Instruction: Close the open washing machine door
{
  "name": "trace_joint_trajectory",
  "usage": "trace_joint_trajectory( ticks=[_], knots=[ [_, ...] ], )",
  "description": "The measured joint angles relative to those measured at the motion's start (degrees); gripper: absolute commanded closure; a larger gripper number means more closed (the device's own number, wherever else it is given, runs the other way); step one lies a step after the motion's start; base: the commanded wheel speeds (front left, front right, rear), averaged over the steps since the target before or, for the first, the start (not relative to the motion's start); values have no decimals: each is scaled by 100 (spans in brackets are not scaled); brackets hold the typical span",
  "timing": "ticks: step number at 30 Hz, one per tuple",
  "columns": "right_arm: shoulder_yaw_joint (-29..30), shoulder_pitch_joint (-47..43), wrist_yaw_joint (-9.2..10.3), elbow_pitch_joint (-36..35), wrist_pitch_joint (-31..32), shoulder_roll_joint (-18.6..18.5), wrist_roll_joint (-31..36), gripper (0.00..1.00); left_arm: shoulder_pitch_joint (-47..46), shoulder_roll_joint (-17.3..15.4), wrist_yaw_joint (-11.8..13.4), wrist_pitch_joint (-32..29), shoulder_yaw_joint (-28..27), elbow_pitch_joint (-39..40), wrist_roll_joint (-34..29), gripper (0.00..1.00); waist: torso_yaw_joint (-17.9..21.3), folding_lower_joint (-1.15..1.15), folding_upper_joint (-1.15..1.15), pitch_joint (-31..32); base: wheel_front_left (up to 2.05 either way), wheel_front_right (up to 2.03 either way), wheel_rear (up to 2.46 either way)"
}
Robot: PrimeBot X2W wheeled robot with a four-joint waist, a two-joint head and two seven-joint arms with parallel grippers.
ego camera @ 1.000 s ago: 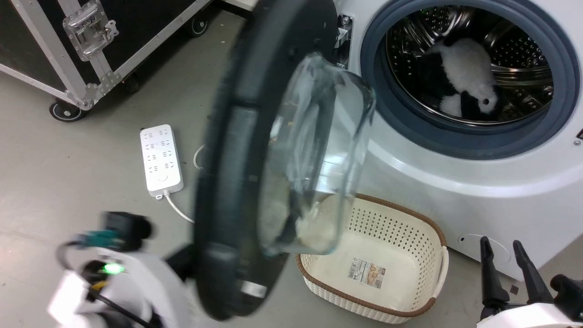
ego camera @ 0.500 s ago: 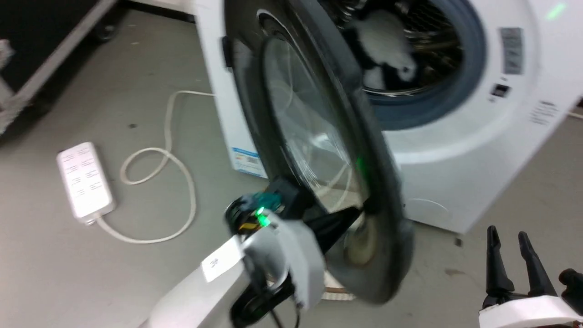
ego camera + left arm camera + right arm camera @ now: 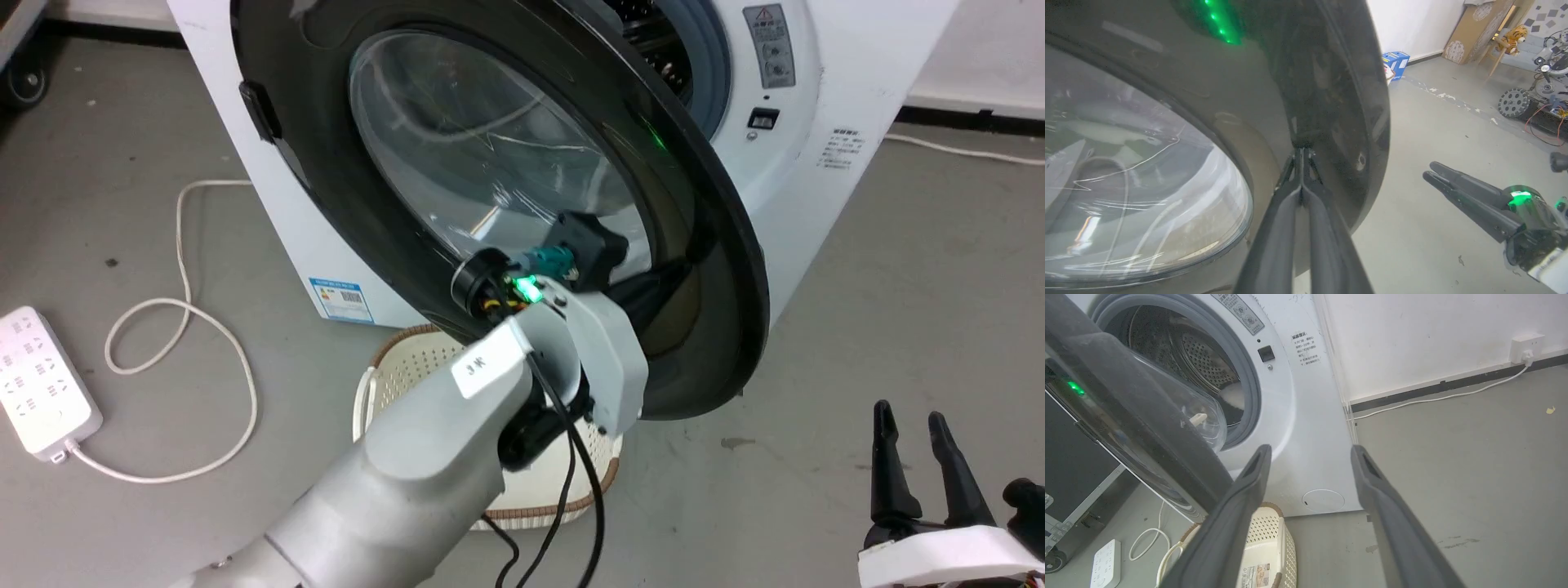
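The washing machine door [image 3: 457,147], round, glossy black with a clear glass porthole, stands partly open in front of the white machine [image 3: 824,188]; a gap to the drum opening [image 3: 1200,363] remains on its right side. My left gripper [image 3: 665,276] is shut, its tips [image 3: 1302,153] touching the door's black outer rim beside the glass, holding nothing. My right gripper [image 3: 922,441] hangs open and empty at the lower right, away from the door; its fingers [image 3: 1249,486] point at the machine's lower front. The door [image 3: 1126,412] is at the left of the right wrist view.
A cream perforated basket [image 3: 384,384] sits on the floor under the door. A white power strip [image 3: 37,392] with a looped cable [image 3: 180,327] lies at the left. A black flight case [image 3: 1069,469] stands beyond. Open grey floor lies to the right [image 3: 898,286].
The head camera has swung, shifting the whole picture. The door has swung from wide open toward the machine, with my left arm now on its outer face. The right gripper swung along with the head camera.
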State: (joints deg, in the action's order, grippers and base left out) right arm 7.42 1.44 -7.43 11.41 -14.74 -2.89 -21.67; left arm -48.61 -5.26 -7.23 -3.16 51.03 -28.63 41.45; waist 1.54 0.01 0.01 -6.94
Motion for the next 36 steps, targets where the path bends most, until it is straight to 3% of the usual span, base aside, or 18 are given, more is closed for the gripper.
trace_joint_trajectory(
  ticks=[7, 9, 11, 12, 13, 19, 24, 25, 26, 27, 28, 34, 35, 36],
  knots=[
    [4, -11, 0, 11, 0, 0, -8, 0, -208, 65, 63, 757, -477, -325, 333, 100, -108, -1, 0, 239, 0, 0, 0],
    [-24, -40, 0, 11, 0, 1, -8, 0, -277, -433, 712, 1628, -1229, -187, 203, 100, -295, -1, 0, 457, 0, 0, 0],
    [-70, -106, 0, 11, 0, 1, -9, 0, 109, -1205, 1488, 1785, -2081, 654, -612, 100, -359, -1, 0, 597, 0, 0, 0],
    [-89, -146, 0, 11, 0, 1, -10, 0, 828, -1384, 1769, 1789, -2742, 1343, -992, 100, -355, -1, 0, 632, 0, 0, 0],
    [-90, -160, 0, 11, 0, 1, -10, 0, 1107, -1411, 1827, 1791, -2943, 1544, -1092, 100, -347, -1, 0, 640, 0, 0, 0],
    [-79, -232, 0, 11, 0, 2, -43, 0, 2739, -1402, 1808, 1791, -3638, 2087, -1343, 100, -290, -2, 0, 698, 0, 0, 0],
    [-83, -238, 0, 11, 0, 2, -44, 0, 3633, -1369, 1578, 1791, -3580, 1842, -1311, 100, -246, -2, 0, 729, 0, 0, 0],
    [-87, -244, 0, 13, 0, 1, -58, 0, 3914, -1347, 1433, 1680, -3431, 1622, -1223, 100, -232, -1, 0, 753, 0, 0, 0],
    [-91, -247, 0, 15, 0, 1, -59, 0, 3971, -1343, 1401, 1638, -3388, 1571, -1193, 79, -229, -1, 0, 762, 0, 0, 0],
    [-97, -249, 0, 20, 0, 1, -59, 0, 4018, -1324, 1376, 1623, -3383, 1537, -1134, 49, -225, -1, 0, 772, 0, 0, 0],
    [-98, -257, 0, 21, 0, 1, -59, 0, 4057, -1318, 1370, 1623, -3382, 1516, -1103, 0, -223, -1, 0, 782, 0, 0, 0],
    [-79, -337, 0, 23, 0, 1, 97, 0, 4146, -1316, 1403, 1645, -3478, 1519, -1049, 0, -210, -1, -1, 815, 0, 0, 0],
    [-54, -343, 0, 19, 0, 2, 141, 12, 4157, -1317, 1418, 1660, -3496, 1529, -1049, 0, -209, -1, -1, 814, 0, 0, 0],
    [-12, -346, 0, 7, 0, 3, 187, 71, 4162, -1317, 1421, 1667, -3504, 1545, -1049, 0, -208, -1, -1, 810, 0, 0, 0]
  ],
)
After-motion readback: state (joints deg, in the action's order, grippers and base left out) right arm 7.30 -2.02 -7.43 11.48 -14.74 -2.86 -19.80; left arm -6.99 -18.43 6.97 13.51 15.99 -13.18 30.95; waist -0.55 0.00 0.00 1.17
